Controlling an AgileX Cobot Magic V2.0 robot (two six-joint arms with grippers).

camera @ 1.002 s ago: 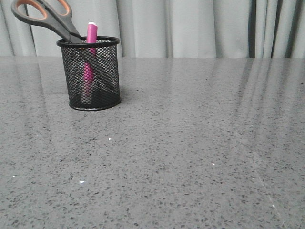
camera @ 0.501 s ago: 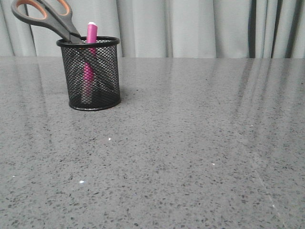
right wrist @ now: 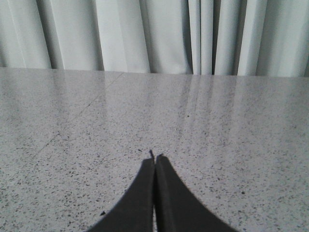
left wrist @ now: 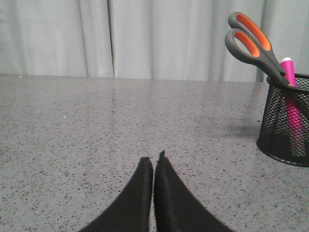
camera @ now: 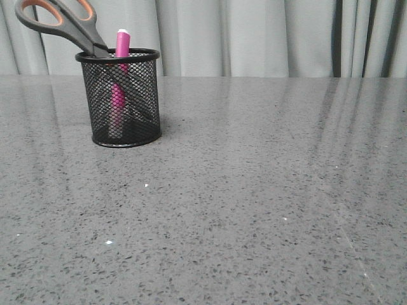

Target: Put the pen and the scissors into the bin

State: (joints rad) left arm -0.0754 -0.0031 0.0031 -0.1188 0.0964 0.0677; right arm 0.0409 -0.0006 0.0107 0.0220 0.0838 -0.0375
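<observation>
The black mesh bin (camera: 125, 101) stands upright at the back left of the grey speckled table. The magenta pen (camera: 119, 70) stands inside it, whitish tip up. The scissors (camera: 60, 22) lean in it with blades down and the orange-lined handles sticking out to the left. The left wrist view shows the bin (left wrist: 286, 123), the pen (left wrist: 289, 72) and the scissors (left wrist: 251, 41) well away from my left gripper (left wrist: 153, 159), which is shut and empty low over the table. My right gripper (right wrist: 155, 157) is shut and empty over bare table. Neither gripper shows in the front view.
Grey-white curtains (camera: 254, 35) hang behind the table's far edge. The grey speckled tabletop (camera: 254, 190) spreads out in front of and to the right of the bin.
</observation>
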